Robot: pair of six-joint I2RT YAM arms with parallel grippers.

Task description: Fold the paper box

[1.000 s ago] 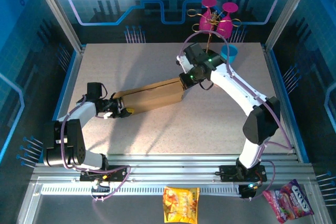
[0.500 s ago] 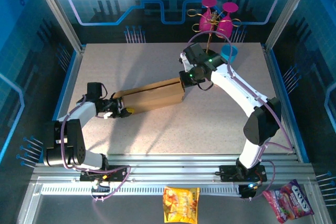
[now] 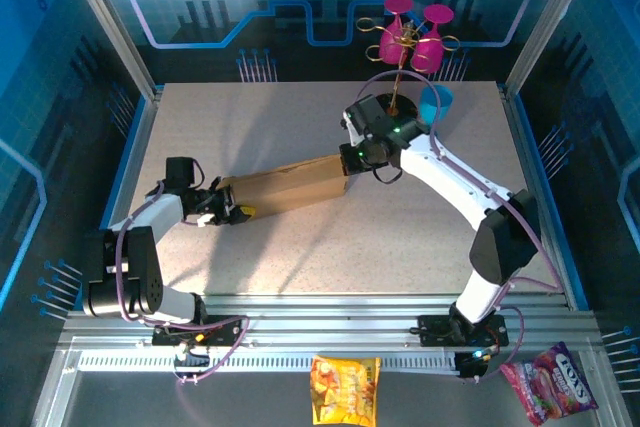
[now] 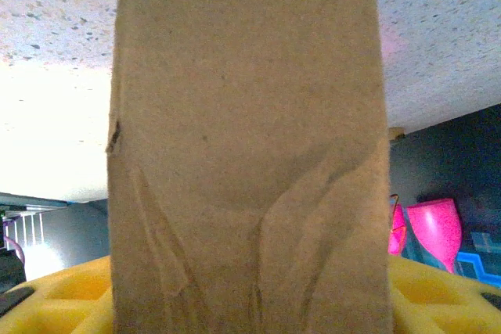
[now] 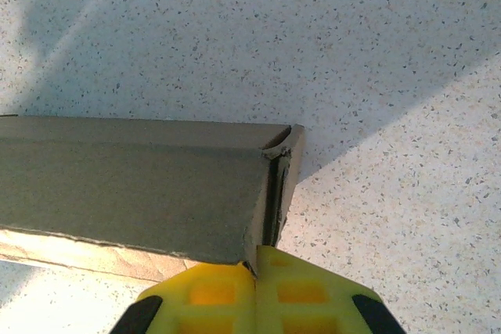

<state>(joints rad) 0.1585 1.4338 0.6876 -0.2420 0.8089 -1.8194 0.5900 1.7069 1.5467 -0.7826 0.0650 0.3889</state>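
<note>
Brown paper box, gripped by left tool, right tool.

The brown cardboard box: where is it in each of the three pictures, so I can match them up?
Top view: the cardboard box lies mid-table, slanting up to the right.
Left wrist view: it runs down the centre, top to bottom.
Right wrist view: its end sits left of centre.
Shared landmark: the speckled table.

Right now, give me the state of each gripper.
Left gripper: jaws closed on the left end of the paper box.
Right gripper: jaws closed on the paper box's right-end edge.
</note>
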